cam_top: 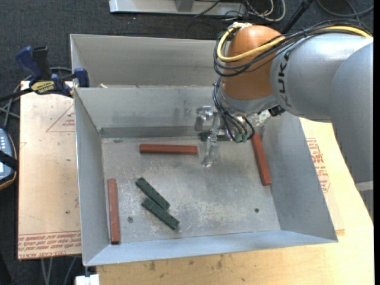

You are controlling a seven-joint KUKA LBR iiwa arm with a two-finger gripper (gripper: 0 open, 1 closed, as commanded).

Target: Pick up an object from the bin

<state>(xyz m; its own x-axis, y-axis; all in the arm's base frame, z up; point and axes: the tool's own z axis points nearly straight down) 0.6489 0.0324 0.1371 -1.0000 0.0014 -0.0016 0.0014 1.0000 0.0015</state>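
One long red-brown rigid bar [168,149] just left of gripper [208,158], likely light and stiff, best pinched mid-length; jaw gap: cannot tell.

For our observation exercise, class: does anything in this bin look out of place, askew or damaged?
Nothing stands out. The red-brown left bar, back bar and right bar lie flat and whole; two dark green bars lie slantwise close together. The gripper is at the back bar's right end.

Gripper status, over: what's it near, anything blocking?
Gripper low, just off right end of red-brown bar. Bar lying flat. Nothing between them.
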